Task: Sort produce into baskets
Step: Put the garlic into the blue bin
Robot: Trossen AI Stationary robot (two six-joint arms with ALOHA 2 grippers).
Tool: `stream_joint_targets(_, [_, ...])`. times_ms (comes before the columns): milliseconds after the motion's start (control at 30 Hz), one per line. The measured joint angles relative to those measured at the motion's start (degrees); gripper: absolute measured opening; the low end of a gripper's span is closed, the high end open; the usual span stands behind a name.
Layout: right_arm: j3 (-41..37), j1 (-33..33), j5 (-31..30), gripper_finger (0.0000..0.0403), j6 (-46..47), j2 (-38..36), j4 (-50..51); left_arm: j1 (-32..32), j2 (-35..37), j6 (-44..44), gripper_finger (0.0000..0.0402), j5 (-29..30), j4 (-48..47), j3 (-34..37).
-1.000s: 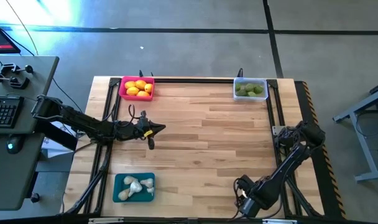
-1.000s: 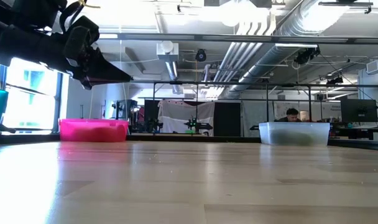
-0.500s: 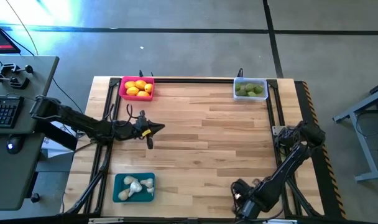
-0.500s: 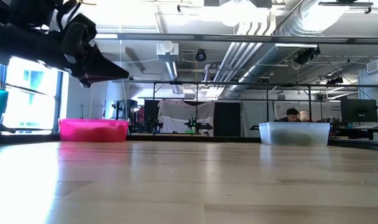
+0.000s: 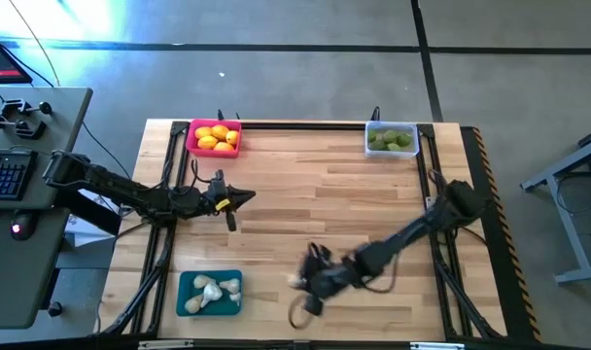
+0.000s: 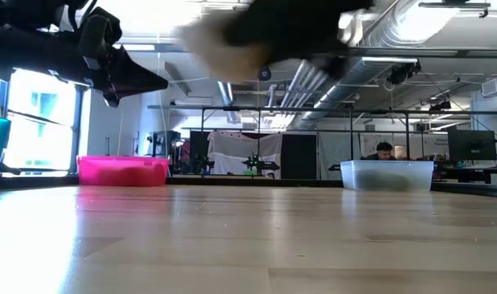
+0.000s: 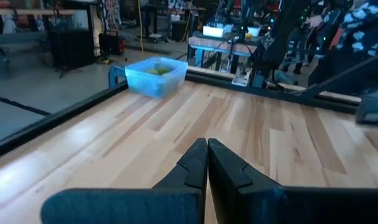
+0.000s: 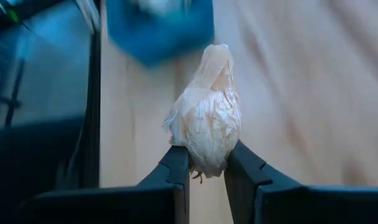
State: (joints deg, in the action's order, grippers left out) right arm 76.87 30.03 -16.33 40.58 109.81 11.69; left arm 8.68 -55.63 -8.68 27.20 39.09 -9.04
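Wooden bench (image 5: 315,194) with three baskets along its edges and both arms over it.
Pink basket (image 5: 214,137) holds lemons, clear basket (image 5: 391,139) limes, teal basket (image 5: 209,293) garlic; right gripper (image 8: 206,163) pinches a garlic bulb (image 8: 205,127) above the bench near the teal basket; left gripper (image 7: 206,163) hovers, fingers pressed together.

Dark jointed arms (image 5: 121,190), yellow markings
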Motion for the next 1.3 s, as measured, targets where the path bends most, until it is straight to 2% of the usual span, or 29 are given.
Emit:
stream_joint_targets(200, [-0.01, -6.22, 1.57, 0.0046, -14.80, 3.84, -18.94, -0.13, 0.44, 0.41, 0.0000, 0.35, 0.89, 0.00])
stream_joint_targets(400, [0.49, -9.70, 4.96, 0.0045, -20.03, 7.79, -32.23, -1.66, 0.50, 0.39, 0.0000, 0.38, 0.70, 0.00])
stream_joint_targets(700, [15.02, -10.79, 7.36, 0.0044, -26.07, 16.94, -27.87, -3.44, 0.48, 0.34, 0.0000, 0.09, 1.09, 0.00])
stream_joint_targets(1067, [32.76, -10.99, 10.84, 0.0046, -26.71, 29.04, -19.35, -3.42, 0.48, -0.07, 0.0000, -0.09, 1.24, 0.00])
stream_joint_targets(1300, [35.90, -11.03, 13.02, 0.0053, -26.12, 31.65, -18.23, -3.42, 0.48, -0.06, 0.0000, -0.11, 1.20, 0.00])
